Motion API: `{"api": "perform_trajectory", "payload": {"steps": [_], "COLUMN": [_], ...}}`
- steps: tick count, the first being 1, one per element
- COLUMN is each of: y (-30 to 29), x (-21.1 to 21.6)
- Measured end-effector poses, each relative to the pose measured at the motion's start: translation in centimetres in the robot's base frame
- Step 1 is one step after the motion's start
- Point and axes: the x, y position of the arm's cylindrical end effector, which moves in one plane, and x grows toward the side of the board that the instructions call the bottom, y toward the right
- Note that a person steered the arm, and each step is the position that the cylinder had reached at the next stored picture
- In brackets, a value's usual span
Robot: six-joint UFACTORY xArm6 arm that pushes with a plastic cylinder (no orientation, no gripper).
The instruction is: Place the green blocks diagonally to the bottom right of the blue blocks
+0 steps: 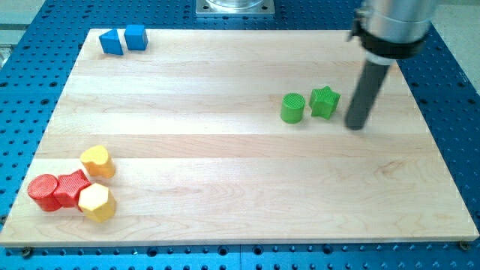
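Note:
Two blue blocks sit at the board's top left: a blue triangular block (111, 42) and a blue cube (136, 36), touching. Two green blocks lie right of centre: a green cylinder (292, 108) and a green star-shaped block (325, 102), close together. My tip (357, 124) rests on the board just to the right of the green star, a small gap apart from it.
At the bottom left stand a yellow block (97, 161), a red cylinder (43, 192), a red star-like block (72, 187) and a yellow hexagonal block (97, 202), clustered. The wooden board (240, 187) lies on a blue perforated table.

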Motion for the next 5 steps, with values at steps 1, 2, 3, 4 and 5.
{"api": "perform_trajectory", "payload": {"steps": [1, 2, 3, 4, 5], "y": [1.1, -3.8, -9.1, -12.9, -11.1], "x": [-2.2, -4.3, -4.3, -4.2, -4.2]}}
